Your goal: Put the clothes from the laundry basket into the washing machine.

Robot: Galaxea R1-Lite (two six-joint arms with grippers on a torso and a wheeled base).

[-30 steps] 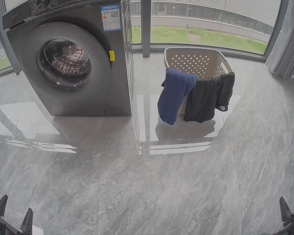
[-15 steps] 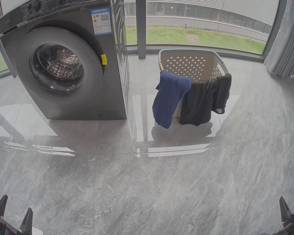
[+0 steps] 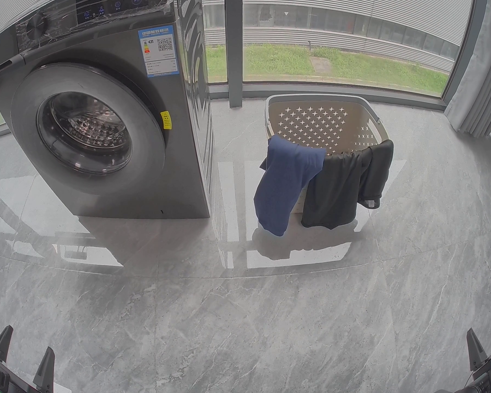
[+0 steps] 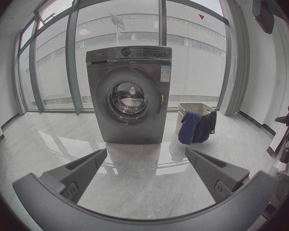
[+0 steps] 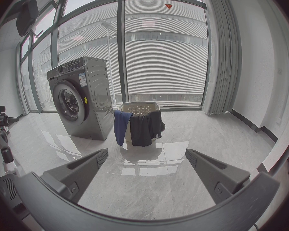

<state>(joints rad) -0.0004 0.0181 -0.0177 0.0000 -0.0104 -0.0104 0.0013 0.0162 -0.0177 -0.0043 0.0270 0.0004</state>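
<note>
A beige laundry basket (image 3: 327, 117) stands on the grey floor by the window, right of the grey washing machine (image 3: 98, 110). A blue garment (image 3: 283, 184) and a black garment (image 3: 343, 186) hang over the basket's front rim. The machine's round door (image 3: 84, 132) faces me, and the drum shows behind it. My left gripper (image 3: 23, 352) is low at the near left, open and empty. My right gripper (image 3: 488, 337) is low at the near right, also open and empty. Both are far from the basket. In the wrist views the basket (image 4: 196, 108) (image 5: 138, 108) stands well beyond the open fingers.
Tall windows (image 3: 338, 23) run behind the machine and basket. A grey curtain (image 3: 480, 83) hangs at the far right. A wide stretch of glossy floor (image 3: 245, 312) lies between me and the basket.
The whole head view has shifted: machine and basket now sit lower and look a little nearer, so the camera has moved. Both grippers keep their places in the picture.
</note>
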